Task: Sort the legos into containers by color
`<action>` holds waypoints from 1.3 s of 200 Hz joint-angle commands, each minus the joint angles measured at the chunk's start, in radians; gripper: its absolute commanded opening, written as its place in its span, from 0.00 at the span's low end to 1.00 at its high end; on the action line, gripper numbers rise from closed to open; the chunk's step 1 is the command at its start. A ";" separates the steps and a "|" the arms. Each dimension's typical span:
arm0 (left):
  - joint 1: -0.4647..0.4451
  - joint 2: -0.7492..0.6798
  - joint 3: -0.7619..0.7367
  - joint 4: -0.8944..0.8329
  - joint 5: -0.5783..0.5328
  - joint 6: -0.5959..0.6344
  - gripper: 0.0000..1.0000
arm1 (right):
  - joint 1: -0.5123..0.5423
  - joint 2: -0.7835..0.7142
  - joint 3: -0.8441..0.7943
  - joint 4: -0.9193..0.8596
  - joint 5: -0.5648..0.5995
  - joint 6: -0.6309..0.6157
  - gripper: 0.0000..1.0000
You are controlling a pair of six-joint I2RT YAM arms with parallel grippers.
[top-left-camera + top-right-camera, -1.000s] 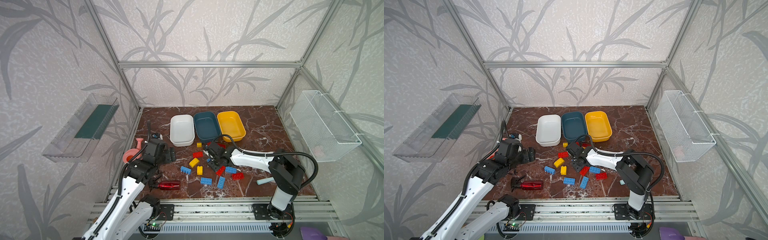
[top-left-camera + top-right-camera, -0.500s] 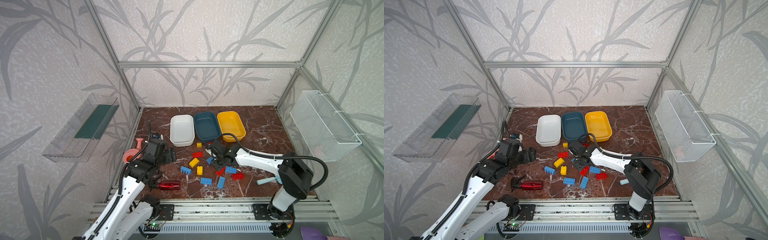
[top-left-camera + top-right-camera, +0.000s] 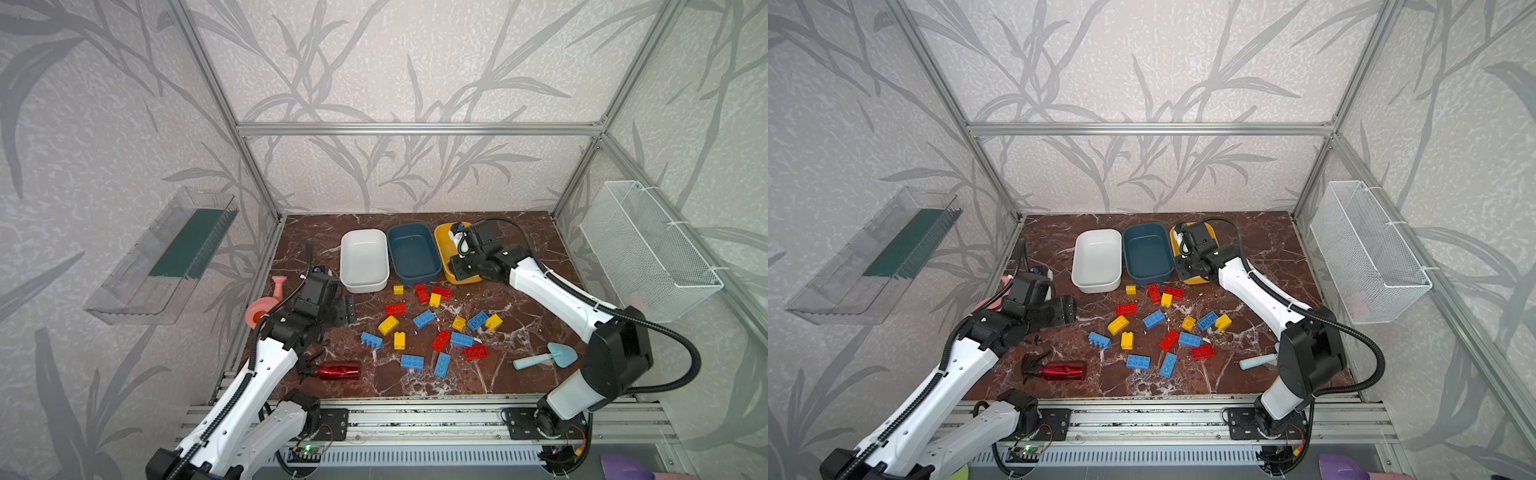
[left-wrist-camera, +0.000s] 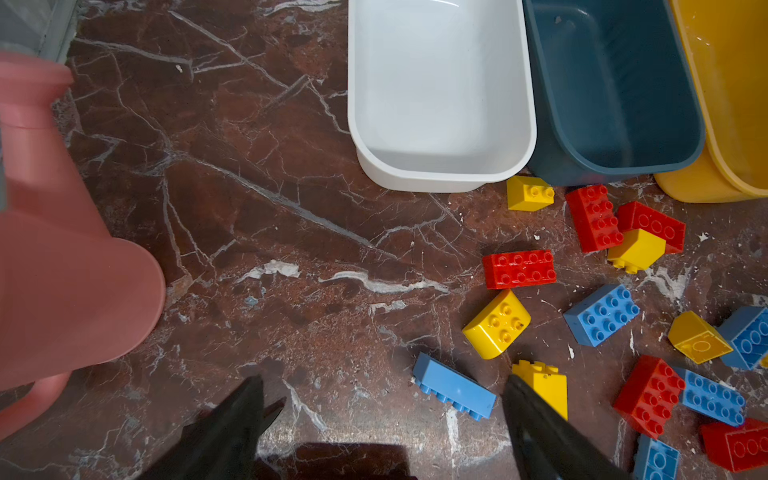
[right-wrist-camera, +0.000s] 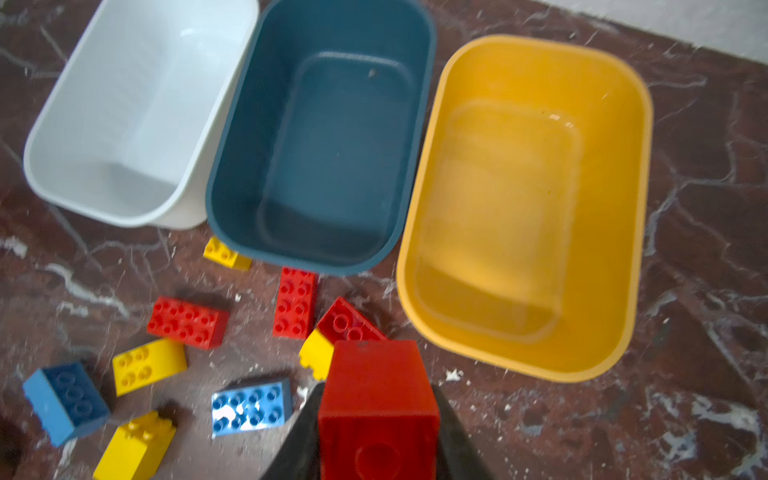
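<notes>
Zero sorted yet; you're mid-carry. Your right gripper [image 5: 378,392] clamps red brick [image 5: 374,365]. Yellow tub [image 5: 519,208] just ahead of it: the brick's place, likely. Carry on over yellow tub, then release. Your left gripper [image 4: 382,390] wide, holding nothing.

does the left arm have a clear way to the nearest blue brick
Probably yes: the left tool is open and empty, and the blue brick lies just ahead with nothing between them, though a yellow brick sits close beside it.
</notes>
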 commanded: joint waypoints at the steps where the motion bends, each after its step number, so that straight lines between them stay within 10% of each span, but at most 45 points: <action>1: -0.009 -0.007 -0.005 -0.006 0.021 0.001 0.89 | -0.041 0.109 0.071 0.015 -0.030 0.008 0.26; 101: -0.109 0.082 0.014 -0.040 -0.028 0.016 0.89 | -0.132 0.415 0.282 0.013 0.003 0.005 0.27; 153: -0.155 0.127 0.043 -0.068 -0.061 0.013 0.99 | -0.151 0.391 0.268 0.002 -0.011 0.001 0.58; 208: -0.199 0.178 0.076 -0.060 -0.083 -0.030 0.99 | -0.152 0.204 0.155 0.028 -0.028 0.012 0.81; 260: -0.241 0.304 0.127 -0.005 -0.113 -0.086 0.98 | -0.059 -0.230 -0.275 0.279 0.100 0.083 0.83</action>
